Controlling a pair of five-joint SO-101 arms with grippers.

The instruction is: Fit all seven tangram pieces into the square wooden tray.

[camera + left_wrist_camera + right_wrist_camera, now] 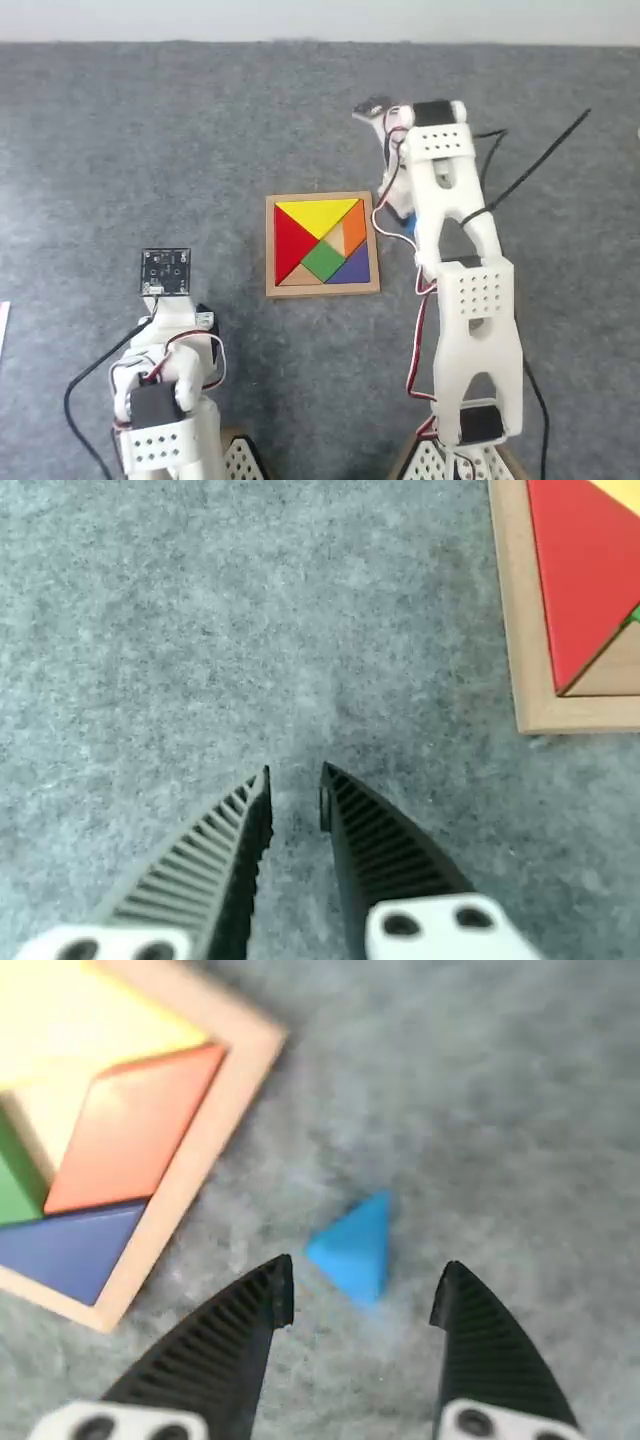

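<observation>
Tangram pieces in a square wooden tray [320,291] at the centre of a grey carpeted table [130,150]: a large yellow triangle [318,215] at 12 o'clock, a large red triangle [290,245] at 9, an orange parallelogram [356,230] at 3, a green square [323,260] near 6 and a dark blue triangle [352,268] at 5. A pale wood-coloured triangle [295,276] sits at 7 o'clock. One small light blue triangle [355,1255] lies flat on the carpet just beside the tray's rim, at its 3 o'clock. The right gripper [366,1263] hangs over that loose piece, its jaws spread wide to either side of it and holding nothing. The left gripper [295,770] hovers over bare carpet at the tray's 8 o'clock, well apart from it, jaws slightly parted and holding nothing.
</observation>
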